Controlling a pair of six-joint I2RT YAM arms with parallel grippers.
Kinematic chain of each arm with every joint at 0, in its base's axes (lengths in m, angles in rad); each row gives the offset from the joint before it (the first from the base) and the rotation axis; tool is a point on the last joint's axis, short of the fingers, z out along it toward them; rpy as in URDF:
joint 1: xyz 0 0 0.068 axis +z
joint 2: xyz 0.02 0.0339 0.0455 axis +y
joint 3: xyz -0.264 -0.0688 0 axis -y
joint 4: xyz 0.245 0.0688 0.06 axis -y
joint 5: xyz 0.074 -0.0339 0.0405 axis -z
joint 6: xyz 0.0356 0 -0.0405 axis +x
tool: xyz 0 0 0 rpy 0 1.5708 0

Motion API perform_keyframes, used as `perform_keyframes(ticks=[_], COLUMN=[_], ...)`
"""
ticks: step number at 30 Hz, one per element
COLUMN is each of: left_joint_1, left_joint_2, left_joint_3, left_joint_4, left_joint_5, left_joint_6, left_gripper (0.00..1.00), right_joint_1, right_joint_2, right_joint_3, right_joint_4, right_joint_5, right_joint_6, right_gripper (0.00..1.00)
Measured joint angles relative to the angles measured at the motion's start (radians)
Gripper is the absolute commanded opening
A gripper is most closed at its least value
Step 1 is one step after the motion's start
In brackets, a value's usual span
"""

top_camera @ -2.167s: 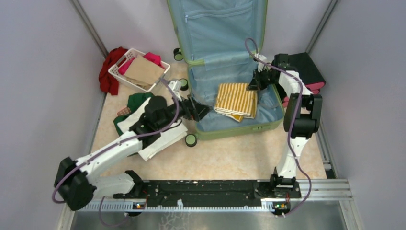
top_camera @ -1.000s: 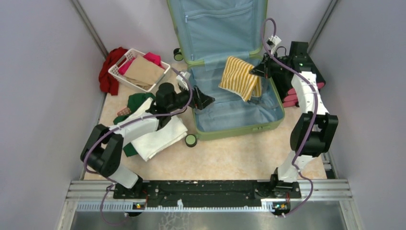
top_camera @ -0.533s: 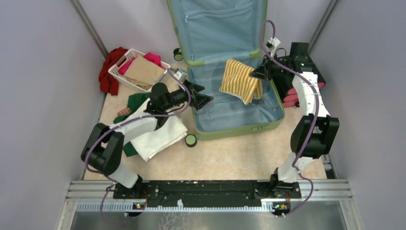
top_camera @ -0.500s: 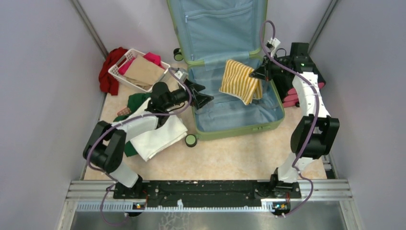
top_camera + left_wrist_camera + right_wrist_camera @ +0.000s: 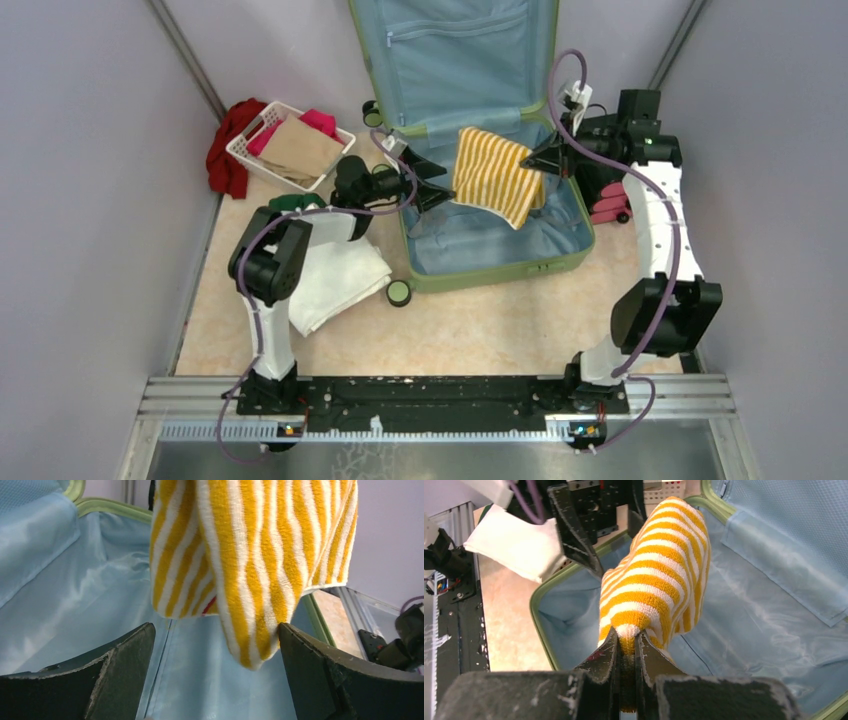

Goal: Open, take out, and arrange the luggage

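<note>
1. Right gripper [image 5: 626, 641]: jaws clenched on one folded edge of the striped towel [image 5: 659, 575]. The towel hangs from this grip above the open case.
2. Left gripper [image 5: 215, 645]: jaws spread wide, grasping nothing. The towel's lower edge hangs just above the gap between its fingers. Contact cannot be determined.
3. Towel: thick terry pile, yellow and white stripes, folded, draping in a soft rounded lobe.
4. The luggage [image 5: 500, 268]: lies open mid-table, lid raised toward the back wall. Rigid sage-green rim; glossy, wrinkled light blue lining; zipped pocket in the lid.
</note>
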Motion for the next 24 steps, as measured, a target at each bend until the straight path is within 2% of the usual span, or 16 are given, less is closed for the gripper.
perform_keyframes(ticks=[10,14,16,19,21,22,24], left_joint_1=[0.010,0.001,-0.007,-0.023,-0.029,-0.032,-0.040], left_joint_2=[0.175,0.224,0.238,0.252,0.253,0.254,0.264], left_joint_3=[0.142,0.219,0.253,0.290,0.299,0.301,0.311], left_joint_4=[0.338,0.409,0.442,0.492,0.508,0.512,0.516], left_joint_5=[0.163,0.220,0.248,0.281,0.297,0.305,0.317], left_joint_6=[-0.248,-0.342,-0.383,-0.451,-0.503,-0.527,-0.584], left_gripper=[0.99,0.99,0.95,0.84,0.71,0.61,0.30], right_joint_1=[0.015,0.037,0.043,0.047,0.048,0.048,0.048], right_joint_2=[-0.105,-0.146,-0.159,-0.163,-0.164,-0.164,-0.164], right_joint_3=[-0.003,-0.018,-0.030,-0.037,-0.043,-0.045,-0.051], right_joint_4=[-0.105,-0.112,-0.115,-0.122,-0.123,-0.124,-0.122], right_joint_5=[-0.067,-0.075,-0.080,-0.081,-0.081,-0.080,-0.080], right_joint_6=[-0.097,-0.113,-0.114,-0.114,-0.114,-0.114,-0.112], right_gripper=[0.00,0.00,0.00,0.00,0.00,0.00,0.00])
